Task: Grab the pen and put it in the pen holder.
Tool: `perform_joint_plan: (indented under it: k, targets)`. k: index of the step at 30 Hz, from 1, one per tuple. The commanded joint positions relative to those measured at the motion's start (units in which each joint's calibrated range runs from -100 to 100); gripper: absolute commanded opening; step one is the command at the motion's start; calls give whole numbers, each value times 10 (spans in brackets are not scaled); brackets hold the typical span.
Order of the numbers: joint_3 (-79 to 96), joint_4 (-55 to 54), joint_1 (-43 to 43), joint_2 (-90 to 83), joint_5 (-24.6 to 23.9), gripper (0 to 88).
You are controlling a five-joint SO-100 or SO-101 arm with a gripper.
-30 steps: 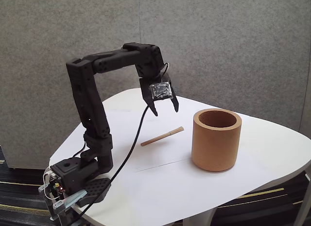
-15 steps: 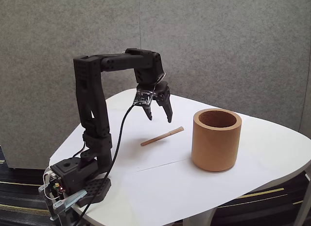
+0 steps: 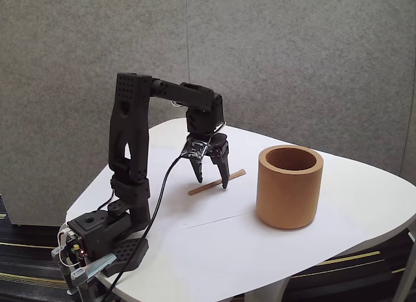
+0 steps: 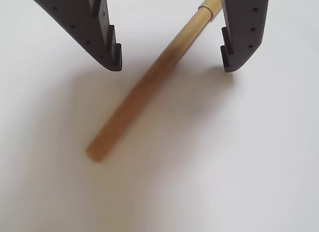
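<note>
Pen: the pen (image 3: 217,182) lies flat on the white table (image 3: 364,204), well apart from the pen holder (image 3: 290,186), which stands at about 3 o'clock from it in the fixed view.
Long axis: in the wrist view the pen (image 4: 149,82) runs from about 7 o'clock to 1 o'clock, so it crosses the gap at a slant, not square to the jaws.
Gripper: the gripper (image 3: 211,180) hangs over the middle part of the pen with tips pointing down, one tip on each side of it.
Fingers: in the wrist view the gripper (image 4: 172,67) is spread wide; the fingertips (image 4: 113,57) are not touching the pen and hold nothing.
Height: the tips look near the table, but I cannot tell if they touch it.
Next move, my judgement: lower a little more if needed and close on the shaft; the slant may make the pen turn as the jaws close.
</note>
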Motion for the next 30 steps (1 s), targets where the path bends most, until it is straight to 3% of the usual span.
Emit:
perform_joint_plan:
  k: [1, 7, 9, 12, 30]
  targets:
    - [-28, -10, 3, 4, -2, 278]
    - [-24, -10, 4, 5, -3, 265]
    - [-23, -10, 4, 5, -3, 196]
    - [-21, -10, 6, 5, -3, 0]
    - [-21, -10, 6, 5, -2, 3]
